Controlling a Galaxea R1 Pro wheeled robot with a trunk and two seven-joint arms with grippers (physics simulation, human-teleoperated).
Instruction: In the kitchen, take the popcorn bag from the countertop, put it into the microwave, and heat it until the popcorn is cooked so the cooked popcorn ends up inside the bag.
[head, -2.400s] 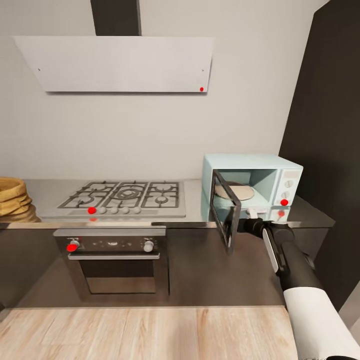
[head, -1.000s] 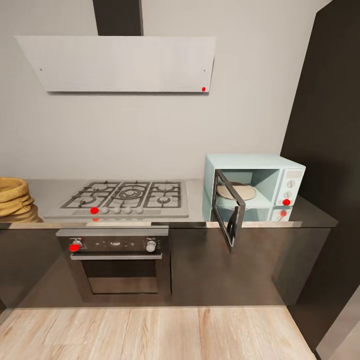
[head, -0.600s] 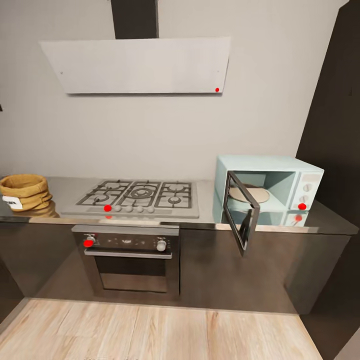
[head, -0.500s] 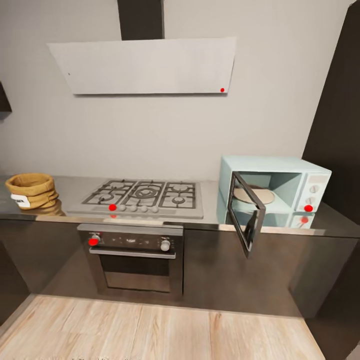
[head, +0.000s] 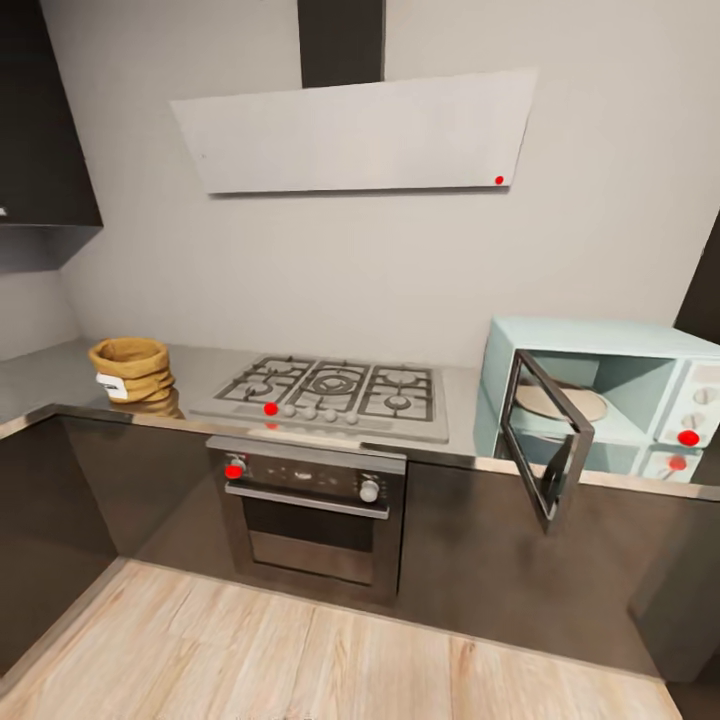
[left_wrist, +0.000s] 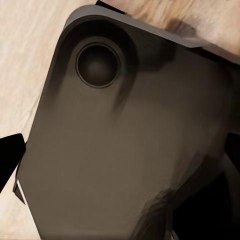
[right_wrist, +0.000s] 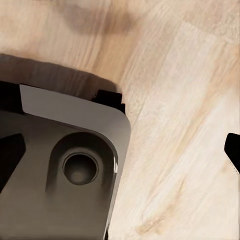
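The tan popcorn bag (head: 130, 368) with its white label stands upright on the grey countertop (head: 55, 388) near the left corner. At the right end sits the mint-blue microwave (head: 600, 340), its dark glass door (head: 545, 450) swung wide open over the counter's edge, with a pale round plate (head: 560, 402) inside. No popcorn pieces are visible. My left gripper (left_wrist: 120, 155) and right gripper (right_wrist: 120, 150) both hang open over the floor by my dark base, each with black fingertips at opposite edges of its wrist view, and hold nothing.
A gas hob (head: 330, 390) lies between bag and microwave, with the built-in oven (head: 310, 520) below and the white hood (head: 350, 135) above. Dark cabinets (head: 50, 110) run along the left wall. Wooden floor (head: 300, 650) stretches in front of the counter.
My right arm has left the microwave door and dropped out of the head view. The camera has swung left and back, bringing the whole bag and the left corner into view.
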